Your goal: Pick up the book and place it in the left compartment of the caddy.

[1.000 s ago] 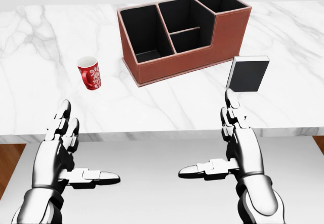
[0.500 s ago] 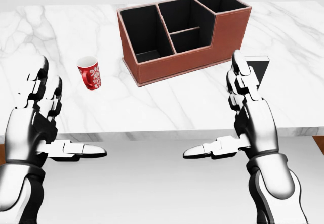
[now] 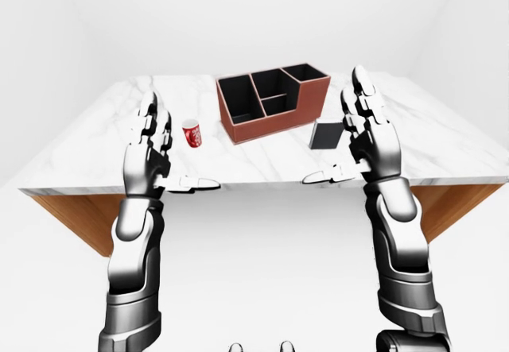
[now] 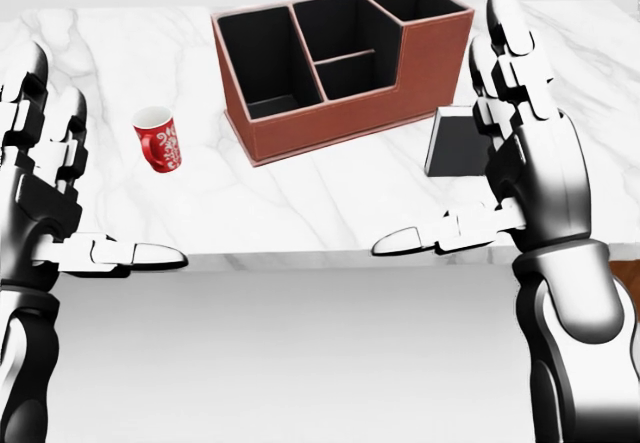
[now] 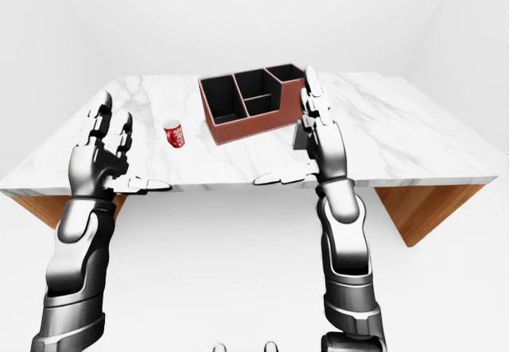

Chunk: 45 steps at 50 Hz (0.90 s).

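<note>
Left-eye view: book (image 3: 326, 135) upright on marble surface (image 3: 445, 141), right of caddy (image 3: 274, 102), apart from it.
Head view: left hand (image 4: 45, 198) and right hand (image 4: 520, 153) raised, fingers spread, empty; red cup (image 4: 158, 139) left of caddy.

The caddy (image 4: 340, 73) stood on the table (image 4: 300, 213), toward the top middle of the head view. Left of the caddy and a little lower in that view, well apart from it, stood the mug (image 4: 158, 140). Right of the caddy, just beside its lower right corner, the book (image 4: 455, 143) was on the table, partly hidden by the right hand (image 4: 530, 173). The left hand (image 4: 40, 203) was far left of the caddy, beyond the mug, at the table's lower edge.
</note>
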{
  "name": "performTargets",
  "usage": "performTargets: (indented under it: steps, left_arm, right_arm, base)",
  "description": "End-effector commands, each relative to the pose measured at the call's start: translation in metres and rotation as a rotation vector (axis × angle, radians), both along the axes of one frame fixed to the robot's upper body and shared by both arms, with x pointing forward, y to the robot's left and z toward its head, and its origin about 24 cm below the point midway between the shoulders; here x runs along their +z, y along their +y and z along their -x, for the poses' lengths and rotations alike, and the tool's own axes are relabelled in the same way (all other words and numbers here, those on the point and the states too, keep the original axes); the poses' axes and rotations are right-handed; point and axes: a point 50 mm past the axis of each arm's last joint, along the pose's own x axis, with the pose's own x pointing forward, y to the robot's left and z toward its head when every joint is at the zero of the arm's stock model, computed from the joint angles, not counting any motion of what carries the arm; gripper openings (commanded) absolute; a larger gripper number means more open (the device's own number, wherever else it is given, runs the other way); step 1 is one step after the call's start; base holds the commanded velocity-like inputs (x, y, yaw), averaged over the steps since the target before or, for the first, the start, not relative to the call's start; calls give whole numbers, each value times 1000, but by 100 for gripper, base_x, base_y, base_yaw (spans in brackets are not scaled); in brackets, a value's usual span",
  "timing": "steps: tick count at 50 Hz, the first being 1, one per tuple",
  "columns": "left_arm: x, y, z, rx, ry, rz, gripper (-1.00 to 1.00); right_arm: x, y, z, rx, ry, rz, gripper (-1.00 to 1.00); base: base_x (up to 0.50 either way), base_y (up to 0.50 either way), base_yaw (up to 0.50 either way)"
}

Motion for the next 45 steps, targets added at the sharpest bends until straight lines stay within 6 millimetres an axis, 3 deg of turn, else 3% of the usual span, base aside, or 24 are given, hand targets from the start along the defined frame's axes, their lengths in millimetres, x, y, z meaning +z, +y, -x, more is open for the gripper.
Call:
performTargets:
  steps: [1, 10, 45]
  left_arm:
    - [5, 0, -3, 1, -16, 15, 100]
    - [2, -1, -6, -1, 4, 16, 100]
    - [9, 1, -8, 2, -19, -3, 100]
  right_arm:
    - [5, -3, -4, -4, -11, -13, 100]
    - [-1, -2, -8, -18, 19, -7, 100]
    - [15, -1, -5, -17, -45, 94, 100]
  base:
    - [-20, -49, 0]
    - [-21, -49, 0]
    - [5, 0, 0]
